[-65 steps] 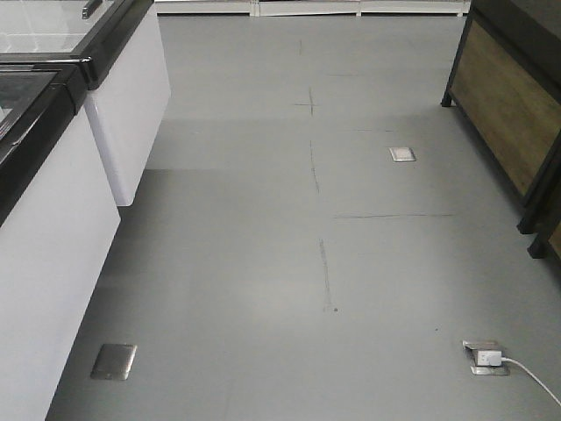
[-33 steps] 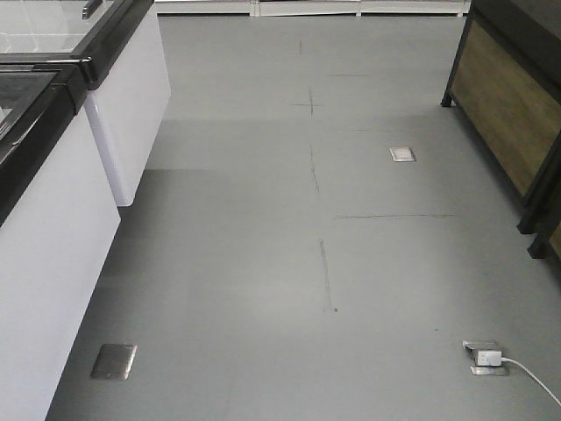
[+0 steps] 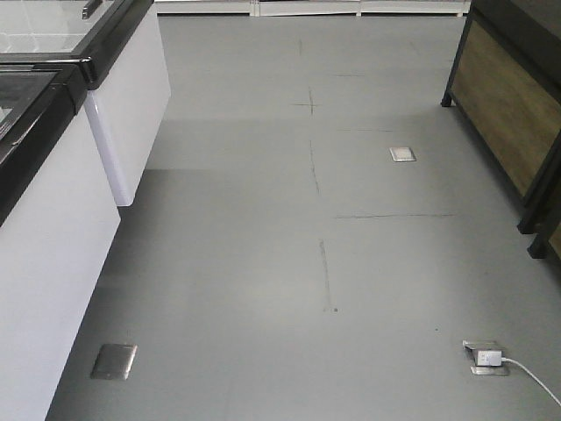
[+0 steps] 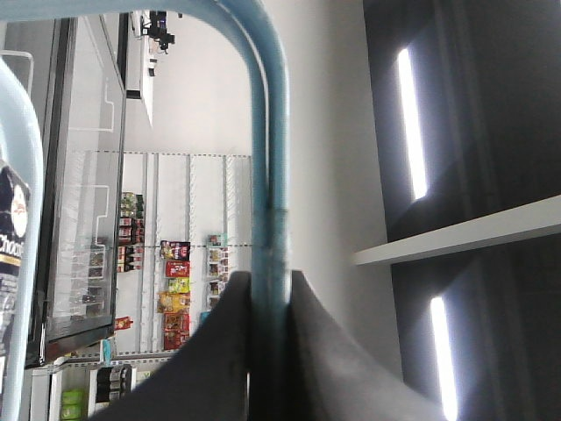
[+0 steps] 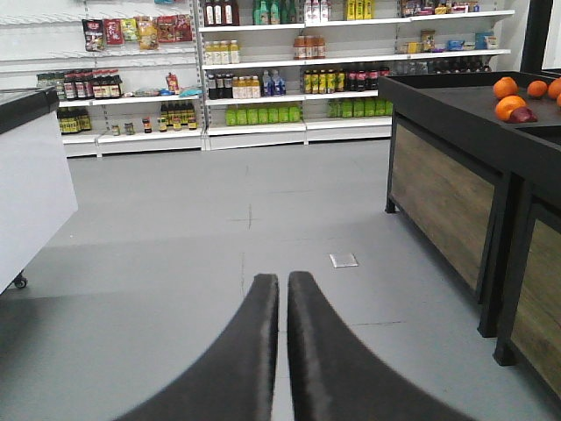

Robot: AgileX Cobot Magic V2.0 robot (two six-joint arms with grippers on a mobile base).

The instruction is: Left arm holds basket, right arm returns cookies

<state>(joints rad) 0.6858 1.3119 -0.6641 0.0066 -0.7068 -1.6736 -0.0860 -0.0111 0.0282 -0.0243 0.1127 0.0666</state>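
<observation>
For the past second the front view has not changed: the same grey floor (image 3: pixel 263 263), white freezer cabinet (image 3: pixel 53 254) on the left and wood-panelled stand (image 3: pixel 504 114) on the right. The base appears to be standing still. The left claw (image 4: pixel 269 285) is clenched on a hoop handle of the light blue basket (image 4: pixel 267 158), the bar running up between its jaws. The Chocofello cookies box (image 4: pixel 10 228) shows at that view's left edge behind the other hoop, apparently not yet out of the basket. The right claw (image 5: pixel 282 289) is pressed nearly together with nothing in it, facing distant drink shelves (image 5: pixel 263 88). By this judgement the return has not begun; the right arm must first fetch the box.
</observation>
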